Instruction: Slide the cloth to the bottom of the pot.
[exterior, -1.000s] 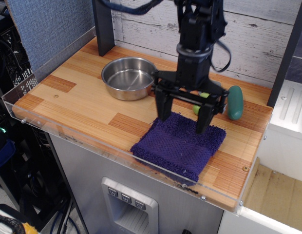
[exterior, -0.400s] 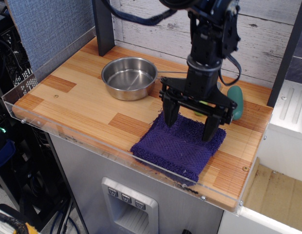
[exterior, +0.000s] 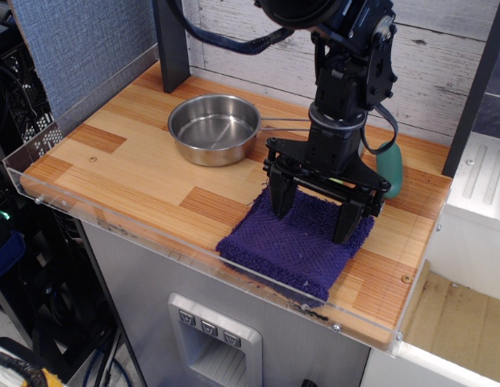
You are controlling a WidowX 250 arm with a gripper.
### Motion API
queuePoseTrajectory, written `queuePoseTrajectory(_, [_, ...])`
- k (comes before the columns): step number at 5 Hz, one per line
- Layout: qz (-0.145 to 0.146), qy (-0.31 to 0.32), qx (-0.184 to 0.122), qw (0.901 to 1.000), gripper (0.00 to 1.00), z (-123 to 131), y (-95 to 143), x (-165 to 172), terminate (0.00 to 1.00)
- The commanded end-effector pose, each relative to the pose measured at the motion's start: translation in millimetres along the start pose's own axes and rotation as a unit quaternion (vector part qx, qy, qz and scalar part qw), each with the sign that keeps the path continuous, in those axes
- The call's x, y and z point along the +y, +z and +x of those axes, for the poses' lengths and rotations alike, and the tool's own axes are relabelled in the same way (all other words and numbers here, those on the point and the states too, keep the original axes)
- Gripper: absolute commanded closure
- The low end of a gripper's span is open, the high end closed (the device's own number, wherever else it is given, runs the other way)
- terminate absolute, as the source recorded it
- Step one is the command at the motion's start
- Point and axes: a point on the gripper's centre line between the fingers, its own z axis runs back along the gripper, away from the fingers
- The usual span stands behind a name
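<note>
The dark purple cloth [exterior: 294, 246] lies flat at the front right of the wooden table, its front edge near the table's clear lip. The shiny steel pot [exterior: 213, 128] stands upright and empty behind and to the left of it, its wire handle [exterior: 284, 123] pointing right. My black gripper [exterior: 314, 218] points straight down over the far half of the cloth. Its jaws are wide open, and both fingertips [exterior: 281, 208] touch or nearly touch the cloth. Nothing is held.
A teal object [exterior: 389, 169] lies on the table behind the gripper at the right, with something green mostly hidden by the arm. A dark post [exterior: 171, 44] stands behind the pot. A clear plastic lip [exterior: 193, 254] runs along the table's front and left edges.
The gripper has moved slightly right and dropped lower, so its open fingertips have come down onto the far part of the cloth. Cloth and pot have not moved.
</note>
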Motion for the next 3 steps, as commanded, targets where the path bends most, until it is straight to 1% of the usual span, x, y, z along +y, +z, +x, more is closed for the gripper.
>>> queuePoseTrajectory(1, [0.008,-0.015,0.004,0.9998,0.00,-11.9,-5.6,5.9,0.00])
queuePoseTrajectory(2, [0.021,-0.047,0.015,0.9986,0.00,-28.6,-31.5,7.0,0.00])
queuePoseTrajectory(3, [0.021,-0.058,0.053,0.9967,0.00,-40.6,-58.0,4.0,0.00])
